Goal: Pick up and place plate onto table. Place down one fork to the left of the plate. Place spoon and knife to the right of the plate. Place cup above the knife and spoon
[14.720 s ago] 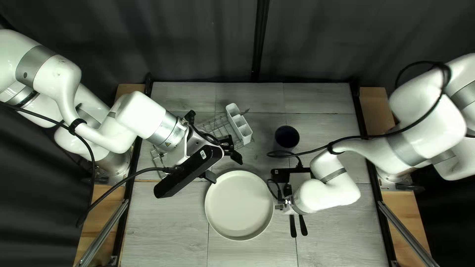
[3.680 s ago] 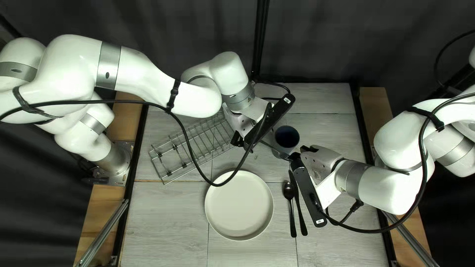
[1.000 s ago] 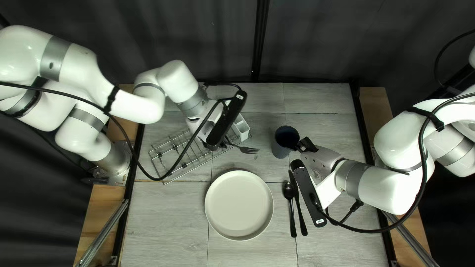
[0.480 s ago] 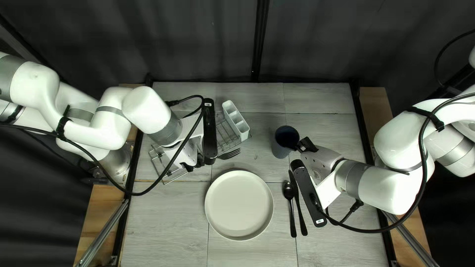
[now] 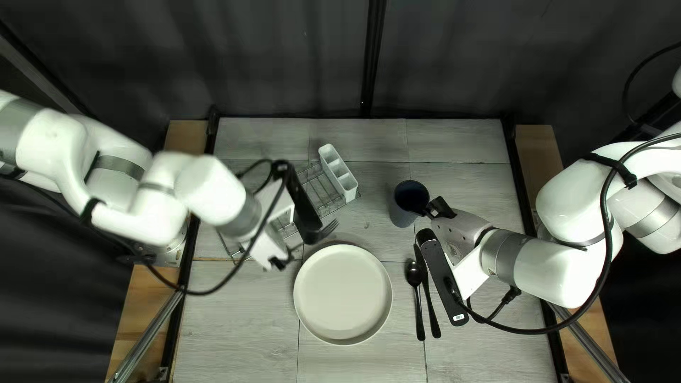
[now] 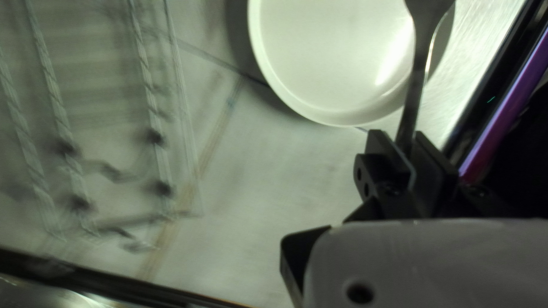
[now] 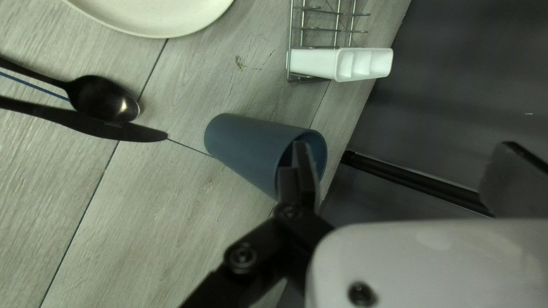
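Near the left edge of the table (image 5: 468,354), the left pincer (image 5: 285,259) is clamped on the fork (image 5: 329,229), between rack (image 5: 312,186) and plate (image 5: 342,294). The right pincer (image 5: 434,208) has its fingers wide apart, one at the mouth of the upright cup (image 5: 403,215). This cup stands toward the far edge, beyond the spoon (image 5: 413,273) and the knife (image 5: 430,305), which both lie right of the plate, toward the near edge.
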### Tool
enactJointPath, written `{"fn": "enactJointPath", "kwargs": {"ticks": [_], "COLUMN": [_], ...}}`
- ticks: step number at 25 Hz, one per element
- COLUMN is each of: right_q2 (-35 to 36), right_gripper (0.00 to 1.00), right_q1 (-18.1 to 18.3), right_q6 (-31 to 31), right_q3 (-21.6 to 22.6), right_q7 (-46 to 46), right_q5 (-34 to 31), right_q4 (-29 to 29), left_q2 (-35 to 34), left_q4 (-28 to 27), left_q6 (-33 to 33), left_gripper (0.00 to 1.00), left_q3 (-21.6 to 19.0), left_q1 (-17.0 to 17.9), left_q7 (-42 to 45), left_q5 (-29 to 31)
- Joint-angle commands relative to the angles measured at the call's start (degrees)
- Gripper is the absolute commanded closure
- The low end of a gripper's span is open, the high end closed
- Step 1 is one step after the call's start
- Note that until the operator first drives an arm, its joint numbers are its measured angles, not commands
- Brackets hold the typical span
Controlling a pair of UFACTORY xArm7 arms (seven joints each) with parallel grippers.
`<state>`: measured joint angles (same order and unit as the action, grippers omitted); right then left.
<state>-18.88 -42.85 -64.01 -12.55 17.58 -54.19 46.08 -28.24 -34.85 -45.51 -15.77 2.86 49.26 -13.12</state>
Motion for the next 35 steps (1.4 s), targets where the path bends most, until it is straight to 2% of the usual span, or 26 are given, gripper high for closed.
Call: {"fn": "enactJointPath", "kwargs": {"ticks": [1,2,4,8,11,18,20,21,24,26,30,32,35], "right_q2": [0.00,0.00,0.00,0.00,0.00,0.00,0.00,0.00,0.00,0.00,0.00,0.00,0.00], "right_gripper": [0.00,0.00,0.00,0.00,0.00,0.00,0.00,0.00,0.00,0.00,0.00,0.00,0.00], "right_q1": [0.00,0.00,0.00,0.00,0.00,0.00,0.00,0.00,0.00,0.00,0.00,0.00,0.00], "right_q6": [0.00,0.00,0.00,0.00,0.00,0.00,0.00,0.00,0.00,0.00,0.00,0.00,0.00], "right_q3": [0.00,0.00,0.00,0.00,0.00,0.00,0.00,0.00,0.00,0.00,0.00,0.00,0.00], "right_q7": [0.00,0.00,0.00,0.00,0.00,0.00,0.00,0.00,0.00,0.00,0.00,0.00,0.00], "right_q5": [0.00,0.00,0.00,0.00,0.00,0.00,0.00,0.00,0.00,0.00,0.00,0.00,0.00], "right_q4": [0.00,0.00,0.00,0.00,0.00,0.00,0.00,0.00,0.00,0.00,0.00,0.00,0.00], "left_q2": [0.28,-0.37,-1.33,-0.76,0.46,0.46,2.60,4.16,6.95,8.16,10.90,11.76,16.83], "left_q4": [-0.17,1.13,3.43,5.50,3.91,3.91,5.68,5.84,5.58,4.43,3.08,3.86,3.75], "left_q6": [0.05,0.82,3.10,6.93,3.66,3.66,7.24,8.13,8.26,5.49,2.95,3.47,6.95], "left_gripper": [1.00,1.00,1.00,1.00,1.00,1.00,1.00,1.00,1.00,1.00,1.00,1.00,1.00], "left_q3": [-0.33,0.33,-0.80,-10.37,-14.30,-14.30,-13.07,-13.81,-17.69,-20.85,-23.43,-24.02,-26.55], "left_q1": [-0.04,0.01,-0.12,-0.37,-1.95,-1.95,-2.22,-2.92,-4.34,-5.17,-6.31,-6.69,-8.75], "left_q7": [0.65,0.49,4.08,24.32,37.00,37.00,34.52,35.83,44.07,52.41,61.53,63.91,70.07], "left_q5": [-0.18,-1.07,-2.56,-5.65,-5.49,-5.49,-6.45,-6.22,-5.18,-3.99,-2.35,-2.32,1.89]}}
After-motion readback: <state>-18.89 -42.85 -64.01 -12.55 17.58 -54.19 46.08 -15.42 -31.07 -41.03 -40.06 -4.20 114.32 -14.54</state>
